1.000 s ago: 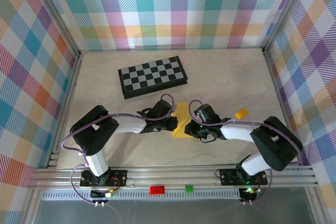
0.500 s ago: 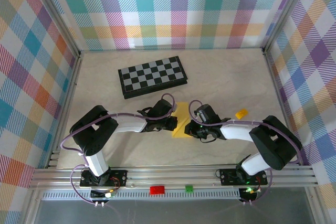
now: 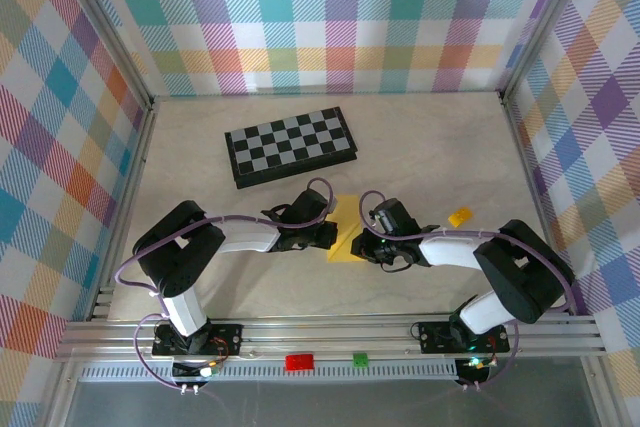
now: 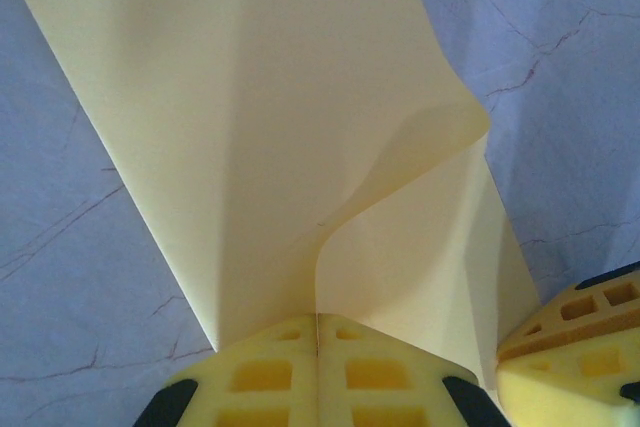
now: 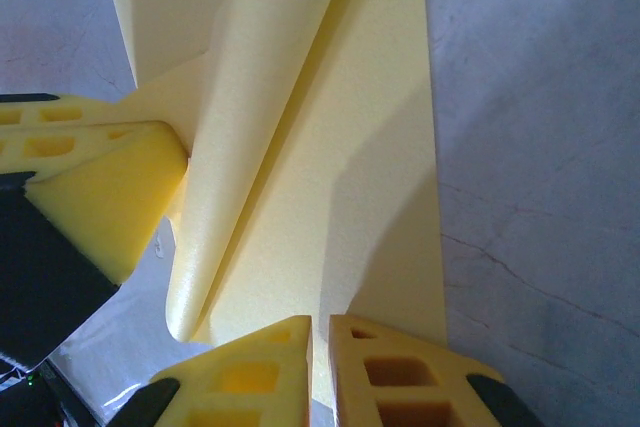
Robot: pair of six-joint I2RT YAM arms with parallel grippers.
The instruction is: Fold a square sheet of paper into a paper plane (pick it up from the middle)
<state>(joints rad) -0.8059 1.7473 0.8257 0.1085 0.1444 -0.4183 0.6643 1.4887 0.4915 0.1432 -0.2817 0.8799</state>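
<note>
The yellow square sheet of paper [image 3: 346,228] lies on the table between the two arms, folded into a narrow creased shape. One flap [image 4: 400,187] curls up off the lower layer. My left gripper [image 3: 331,237] comes in from the left, and its jaws [image 4: 318,322] are shut on the edge of that raised flap. My right gripper [image 3: 363,244] comes in from the right. Its jaws [image 5: 320,325] are slightly open at the near edge of the sheet [image 5: 340,177], with a thin slit left between them. The two grippers are almost touching, with the left finger [image 5: 100,187] beside the curl.
A black-and-grey chessboard [image 3: 290,145] lies behind the grippers, toward the back left. A small orange-yellow block [image 3: 459,217] sits just behind the right arm. Checked walls close in the table on three sides.
</note>
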